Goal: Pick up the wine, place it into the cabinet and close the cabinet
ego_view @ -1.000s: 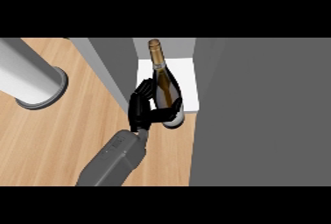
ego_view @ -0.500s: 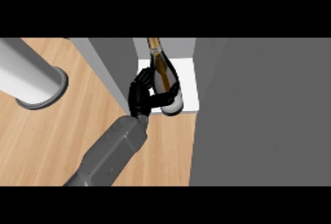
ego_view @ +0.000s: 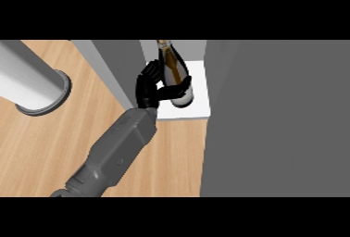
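The left hand is holding the wine (ego_view: 173, 74) inside the cabinet (ego_view: 273, 115). The bottle is being held above the white shelf (ego_view: 195, 111), its base close to the shelf's front edge and its neck pointing toward the top of the view. The fingers (ego_view: 150, 71) are lying along the bottle's left side, between the glass and the grey cabinet wall (ego_view: 120, 69), while the thumb (ego_view: 176, 88) is curling across the front of the lower body of the bottle. The hand is thus partly closed round the wine, gripping it low, with the label and neck showing above the fingers. The grey forearm (ego_view: 116, 148) is running from the view's lower edge up over the wooden counter (ego_view: 48, 148) to the shelf's front. To the right, a broad grey panel of the cabinet is rising beside the shelf. At the left, a pale cylinder (ego_view: 27, 83) is standing on the counter, well apart from the hand. The right hand is showing nowhere in the view.
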